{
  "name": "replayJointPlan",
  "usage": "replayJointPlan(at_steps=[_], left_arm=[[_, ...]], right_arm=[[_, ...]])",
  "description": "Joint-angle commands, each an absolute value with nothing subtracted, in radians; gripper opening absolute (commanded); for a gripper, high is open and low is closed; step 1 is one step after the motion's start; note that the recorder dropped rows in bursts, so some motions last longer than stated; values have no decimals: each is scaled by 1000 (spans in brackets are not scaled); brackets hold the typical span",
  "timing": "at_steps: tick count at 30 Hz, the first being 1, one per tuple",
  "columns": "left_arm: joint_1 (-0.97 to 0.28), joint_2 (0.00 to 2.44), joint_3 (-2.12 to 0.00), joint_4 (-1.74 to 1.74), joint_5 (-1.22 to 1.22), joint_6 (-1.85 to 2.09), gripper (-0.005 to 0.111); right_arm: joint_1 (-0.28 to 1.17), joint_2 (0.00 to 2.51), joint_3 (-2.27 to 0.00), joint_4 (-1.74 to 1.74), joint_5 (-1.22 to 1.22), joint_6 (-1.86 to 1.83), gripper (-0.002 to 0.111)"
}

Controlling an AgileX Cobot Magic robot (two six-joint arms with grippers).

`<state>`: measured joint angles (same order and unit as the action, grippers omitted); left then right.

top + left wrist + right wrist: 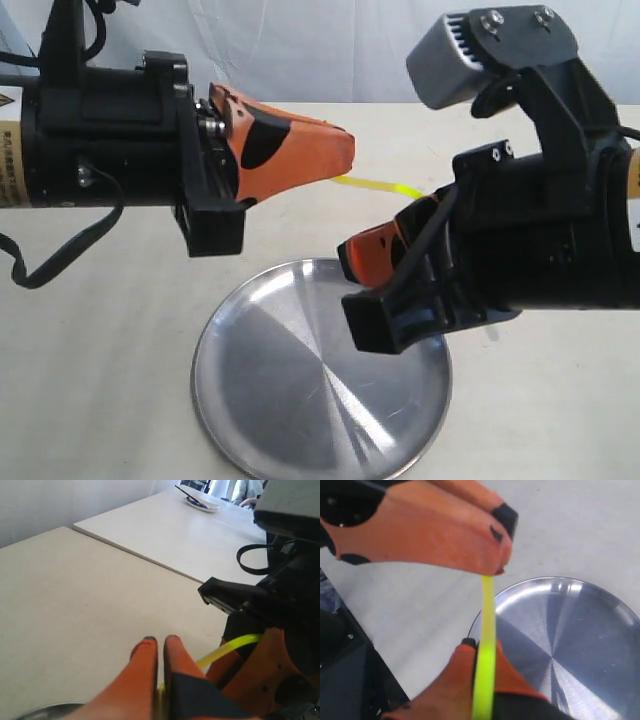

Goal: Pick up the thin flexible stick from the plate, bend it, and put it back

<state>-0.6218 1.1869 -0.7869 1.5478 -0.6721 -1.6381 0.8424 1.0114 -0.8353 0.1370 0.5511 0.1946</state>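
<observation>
The thin yellow-green stick (378, 186) hangs in the air above the silver plate (290, 390), spanning the gap between both grippers. My left gripper (345, 150), orange-fingered, is shut on one end; in the left wrist view the stick (227, 649) curves away from its closed fingertips (159, 641). My right gripper (360, 255) is shut on the other end; in the right wrist view the stick (486, 645) runs from between its fingers (465, 652) up to the left gripper's fingers (445, 535). The plate (580, 630) lies below with nothing on it.
The beige table (100, 340) stretches all around the plate. A second table (190, 530) stands beyond a seam, with a small dish and dark sticks (197, 501) at its far end.
</observation>
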Motion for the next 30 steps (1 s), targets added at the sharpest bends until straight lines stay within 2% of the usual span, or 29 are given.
replayJointPlan(at_steps=[1, 6, 13, 17, 20, 23, 28, 30], left_arm=[[-620, 1210, -767, 1688, -545, -1683, 0], [-620, 1206, -770, 1649, -580, -1712, 0], [-620, 1143, -855, 1345, -799, -1642, 0], [-620, 1125, -867, 1525, -663, -1621, 0], [-620, 1125, -867, 1594, -674, -1618, 0], [-620, 1125, -867, 1624, -677, -1612, 8], [-620, 1124, -867, 1622, -681, -1619, 36], [-620, 1121, -867, 1622, -673, -1619, 43]], right_arm=[[839, 992, -843, 150, 483, 177, 0], [839, 992, -843, 112, 531, 177, 0], [839, 1041, -841, 11, 640, 177, 0], [839, 1090, -841, 6, 628, 180, 0], [839, 1110, -841, 0, 619, 180, 0], [839, 1112, -841, 0, 621, 178, 0], [839, 1112, -841, -18, 636, 183, 0], [839, 1112, -841, -28, 641, 183, 0]])
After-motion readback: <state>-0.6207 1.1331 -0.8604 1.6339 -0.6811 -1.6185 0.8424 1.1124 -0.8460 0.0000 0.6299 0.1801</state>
